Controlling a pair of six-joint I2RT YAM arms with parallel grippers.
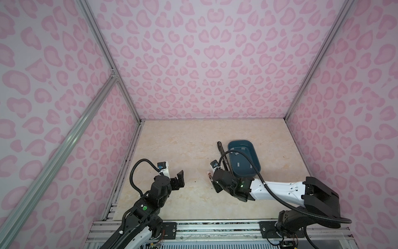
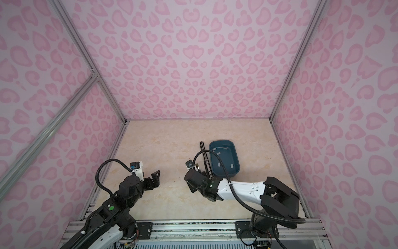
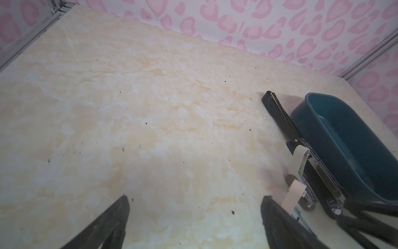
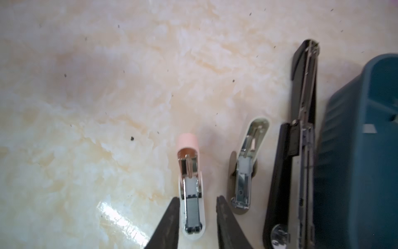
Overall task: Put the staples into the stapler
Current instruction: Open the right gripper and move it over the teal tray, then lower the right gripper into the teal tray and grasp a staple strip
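A small pink stapler [image 4: 189,170] lies hinged open on the marble table, and a grey strip of staples [image 4: 192,212] sits in its channel. My right gripper [image 4: 198,198] is in the air above the near end of that stapler, its jaws apart with a gap on one side, holding nothing. More staples [image 1: 239,165] lie loose in the teal bin [image 1: 238,142]. My left gripper [image 1: 179,175] hovers wide open over bare table at the left, its fingers [image 3: 120,215] far apart and empty. In a top view only the pink tip of the stapler [image 1: 208,173] shows past the right wrist.
A small beige stapler [image 4: 245,172] lies open beside the pink one. A long black stapler [image 4: 301,151] lies open between it and the teal bin's wall [image 4: 344,151]. Pink patterned walls close in three sides of the table.
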